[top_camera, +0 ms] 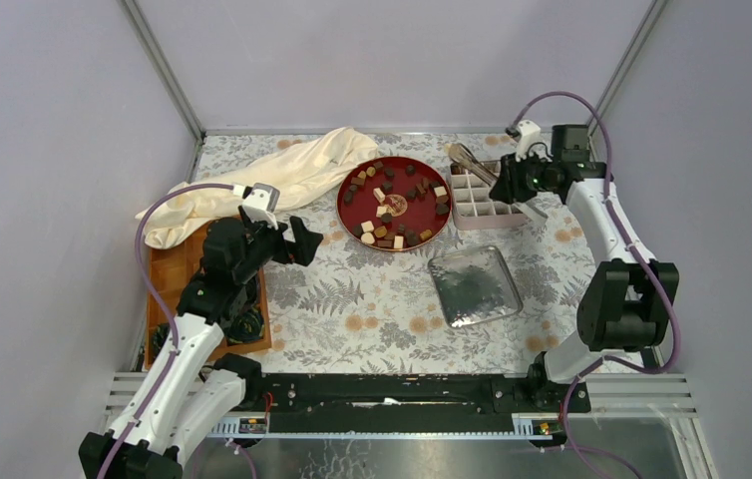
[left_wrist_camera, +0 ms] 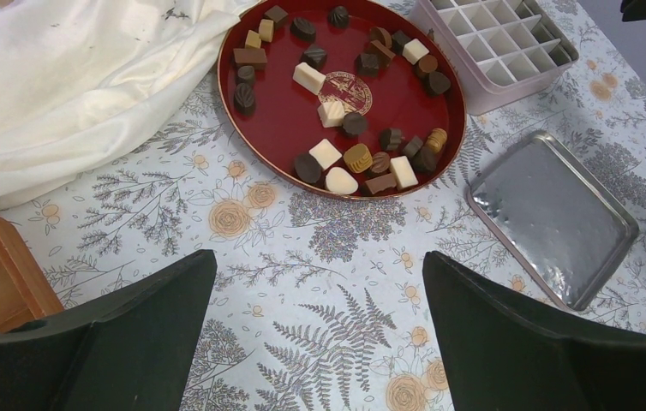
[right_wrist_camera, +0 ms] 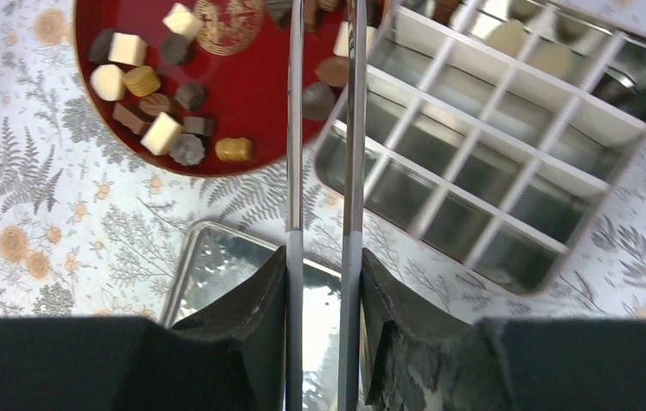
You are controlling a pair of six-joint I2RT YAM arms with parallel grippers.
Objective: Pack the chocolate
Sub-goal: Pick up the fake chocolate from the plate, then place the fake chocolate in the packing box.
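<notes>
Clamping a pair of metal tongs [right_wrist_camera: 353, 128] between its fingers, the right gripper [right_wrist_camera: 324, 274] hangs above the compartment box. The tongs run past the corner of the compartment box [right_wrist_camera: 439, 227], and their tips are cut off at the top of the wrist view. The chocolate [left_wrist_camera: 331, 113] lies mostly on the round red tray [left_wrist_camera: 277, 128], as mixed dark, tan and cream pieces. A few pale pieces [right_wrist_camera: 501, 34] sit in the far cells of the box, but they are blurred. The left gripper [left_wrist_camera: 318, 261] is spread wide above the flowered surface [left_wrist_camera: 328, 342] and holds nothing. A cream cloth [top_camera: 272, 180] touches the red tray's rim. The left arm hides part of a wooden tray [top_camera: 168, 269].
</notes>
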